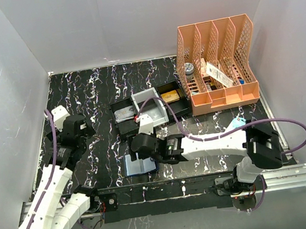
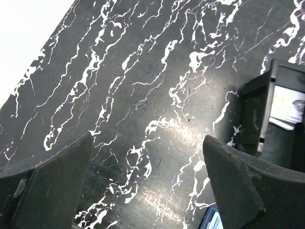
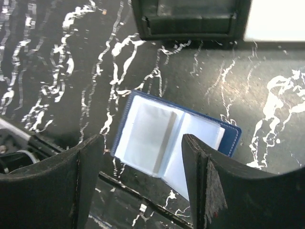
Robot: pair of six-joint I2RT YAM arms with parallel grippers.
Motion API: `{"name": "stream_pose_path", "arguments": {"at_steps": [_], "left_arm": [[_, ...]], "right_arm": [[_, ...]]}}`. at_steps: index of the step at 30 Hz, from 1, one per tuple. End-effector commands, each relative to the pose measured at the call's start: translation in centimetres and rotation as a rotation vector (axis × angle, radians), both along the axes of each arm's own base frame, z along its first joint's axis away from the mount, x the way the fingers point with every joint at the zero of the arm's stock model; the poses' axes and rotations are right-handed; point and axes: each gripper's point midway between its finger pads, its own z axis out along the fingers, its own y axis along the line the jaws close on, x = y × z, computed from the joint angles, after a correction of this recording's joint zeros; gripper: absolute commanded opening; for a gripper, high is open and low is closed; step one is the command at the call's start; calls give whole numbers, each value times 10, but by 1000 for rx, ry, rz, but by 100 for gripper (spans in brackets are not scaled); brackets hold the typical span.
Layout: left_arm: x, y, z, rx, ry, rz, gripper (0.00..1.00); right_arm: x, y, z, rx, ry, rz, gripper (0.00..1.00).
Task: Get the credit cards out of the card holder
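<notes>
— Hovering over what was the right gripper (image 3: 141, 140)?
— Over the card holder (image 3: 167, 133), which lay open flat by the near edge of the table (image 1: 83, 95), a little left of the middle. The jaws stood apart, one finger on each side above the pages, holding nothing.
— Which step did that look like?
— Likely the reach for a card. A greyish card (image 3: 151, 136) seemed to sit in the left clear sleeve. Whether more were inside could not be told.
— What did the next move call for?
— Probably lowering a fingertip to the sleeve's open edge and working the card out. The pinch would have to take the thin edge without dragging the light holder along.
— And the arm's pose?
— The right arm lay stretched low from its base near the near right corner toward the left, wrist tipped down over the holder. The left gripper (image 2: 147, 140) hung wide open above bare table near the left edge, well apart from the holder, with the tray (image 1: 179, 111) off to its right.
</notes>
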Motion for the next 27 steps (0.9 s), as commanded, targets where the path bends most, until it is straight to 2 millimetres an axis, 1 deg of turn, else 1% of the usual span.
{"name": "stream_pose_path", "arguments": {"at_steps": [1, 4, 7, 10, 13, 17, 19, 23, 27], "left_arm": [[0, -1, 13, -19, -61, -13, 99], [0, 0, 14, -21, -59, -10, 99], [-1, 0, 14, -23, -58, -9, 99], [-3, 0, 15, -27, -63, -12, 99], [-4, 0, 16, -27, -68, -11, 99], [-2, 0, 15, -22, -66, -14, 99], [-2, 0, 14, -21, -58, -13, 99], [-3, 1, 15, -16, -59, -4, 99], [-4, 3, 15, -15, -64, 1, 99]], "right_arm": [[4, -4, -9, -47, 23, -135, 63], [-7, 7, -24, -124, 41, -103, 64], [-11, 12, -29, -184, -17, -149, 63], [-11, 20, -34, -210, -49, -162, 63], [-13, 28, -45, -222, -31, -151, 61], [-17, 42, -61, -239, -7, -96, 58], [-18, 44, -69, -265, 2, -92, 58], [-16, 49, -78, -286, 17, -82, 60], [-10, 42, -90, -315, 39, -124, 61]]}}
